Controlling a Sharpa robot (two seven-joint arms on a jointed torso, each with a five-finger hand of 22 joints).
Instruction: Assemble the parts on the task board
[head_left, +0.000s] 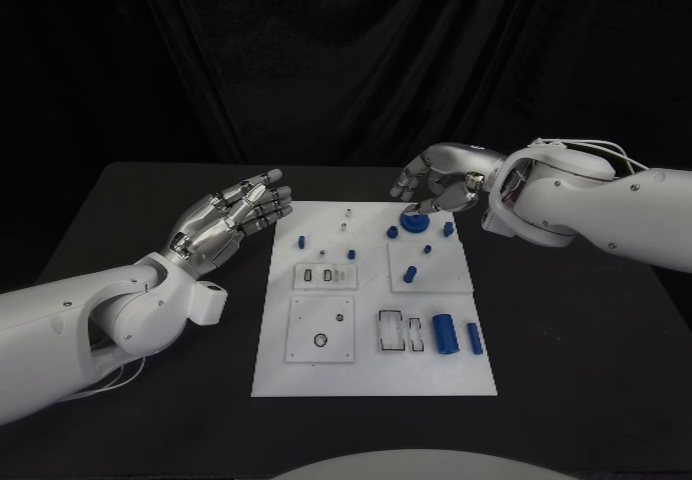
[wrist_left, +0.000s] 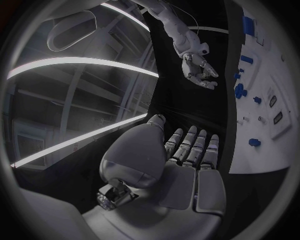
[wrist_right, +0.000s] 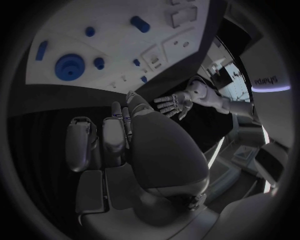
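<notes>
Right robot hand (head_left: 440, 185) — over blue disc (head_left: 414, 224)

The task board (head_left: 375, 375) lies mid-table. A round part (head_left: 414, 224) sits near its far edge, two cylinders (head_left: 446, 334) near its right edge, seemingly beside empty slots (head_left: 392, 330).
</notes>
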